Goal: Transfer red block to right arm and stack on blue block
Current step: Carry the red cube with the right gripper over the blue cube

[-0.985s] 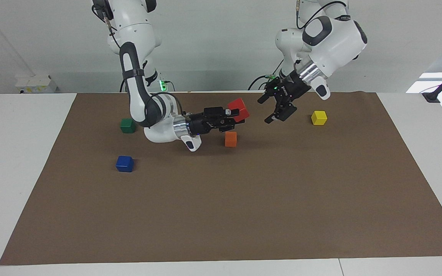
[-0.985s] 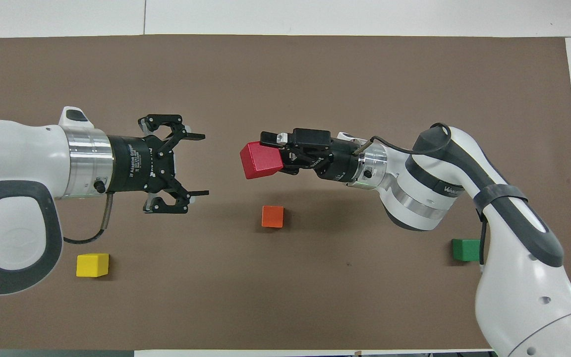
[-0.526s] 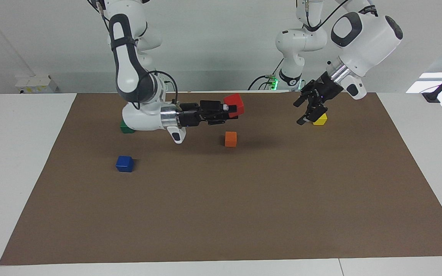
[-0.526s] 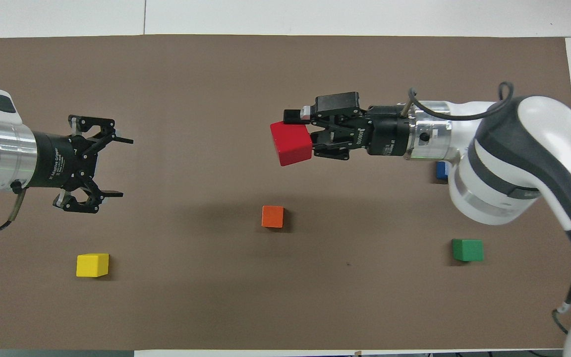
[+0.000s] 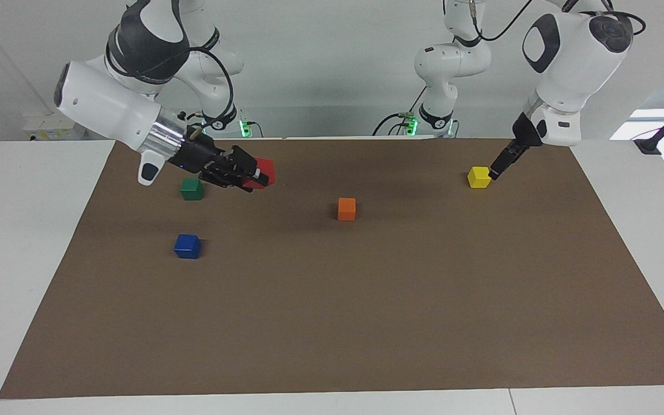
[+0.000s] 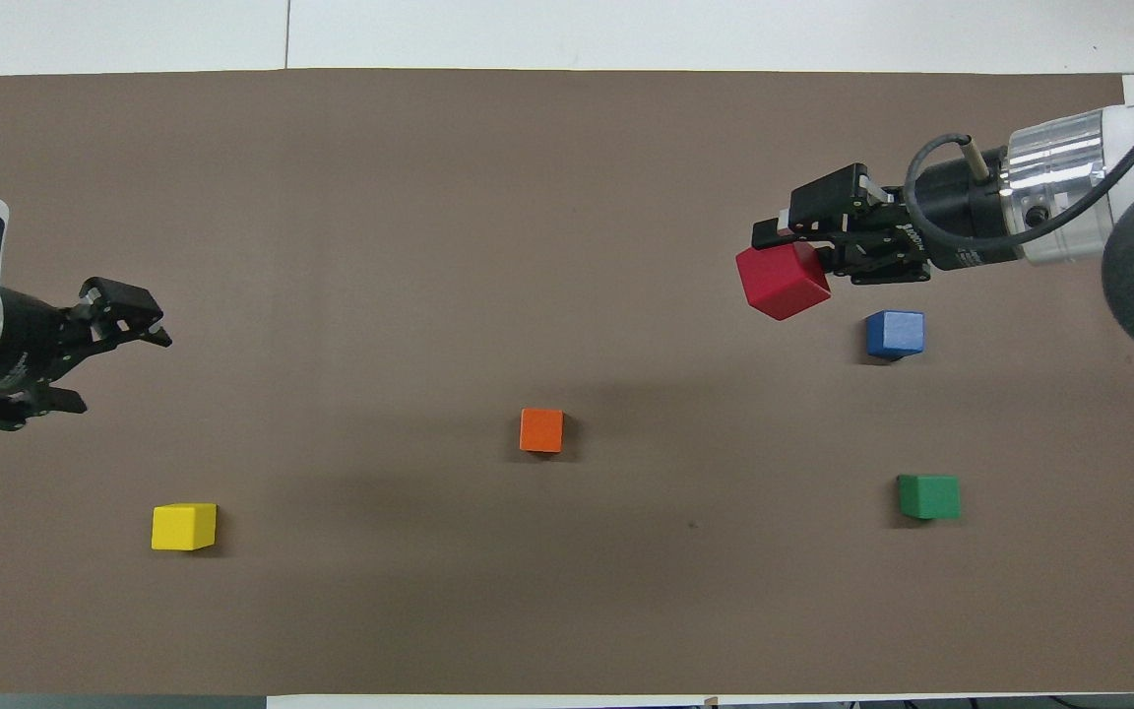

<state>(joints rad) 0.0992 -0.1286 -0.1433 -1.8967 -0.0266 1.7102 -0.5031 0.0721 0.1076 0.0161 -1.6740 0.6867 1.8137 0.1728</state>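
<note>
While the red block rides in the air, nothing is stacked yet; entries as the scene stands.

Right gripper (image 5: 251,174): up off the table toward the right arm's end, fingers pinched on the red block (image 6: 782,282), which sticks out past the fingertips, tilted.

Red block, place: held clear of the brown mat (image 5: 366,300); in the facing view it hangs beside the green block (image 5: 192,188), on that block's side toward the table's middle. In the overhead view it shows just beside the blue block, not over it.

Blue block (image 5: 187,246): flat on the mat, toward the right arm's end, farther from the robots than the green block. Top face bare, nothing touching it.

Left gripper (image 6: 109,345): up in the air at the left arm's end, fingers spread wide with nothing between them. In the facing view its tip hangs just beside the yellow block (image 5: 479,177); it does not touch it. This arm is moving.

Orange block (image 6: 541,430): alone on the mat near the table's middle, well apart from both grippers.

Yellow block, place: on the mat toward the left arm's end, about as near to the robots as the green block.
</note>
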